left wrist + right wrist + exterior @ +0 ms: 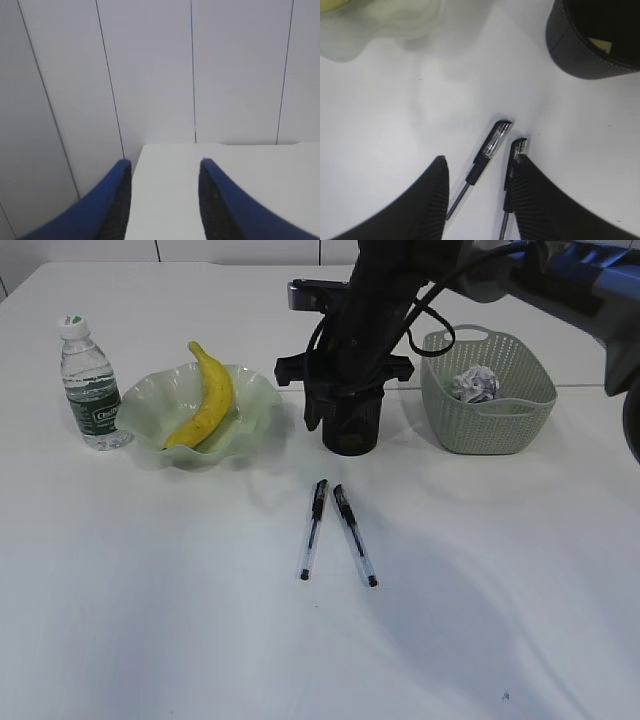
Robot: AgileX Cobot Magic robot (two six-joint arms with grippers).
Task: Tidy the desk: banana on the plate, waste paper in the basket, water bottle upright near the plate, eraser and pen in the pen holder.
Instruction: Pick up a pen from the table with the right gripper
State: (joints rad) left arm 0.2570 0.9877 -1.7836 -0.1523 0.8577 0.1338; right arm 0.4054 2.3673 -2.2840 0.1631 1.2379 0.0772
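Lower the right fingers [477,200], half-open and empty, straight over the left black-capped clear pen [482,160] lying near-side of the black mesh cylindrical pen holder [350,425]; straddle one barrel only, avoiding its right twin [355,535]. Left fingers [162,200] idle, half-open, empty.

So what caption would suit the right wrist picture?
Open right gripper hovering over two pens on the desk, beside the pen holder.

Matt white desk [150,620]; glossy translucent plate [150,410]; perforated plastic basket [490,420]; clear plastic bottle [90,380]; crumpled paper [475,383].
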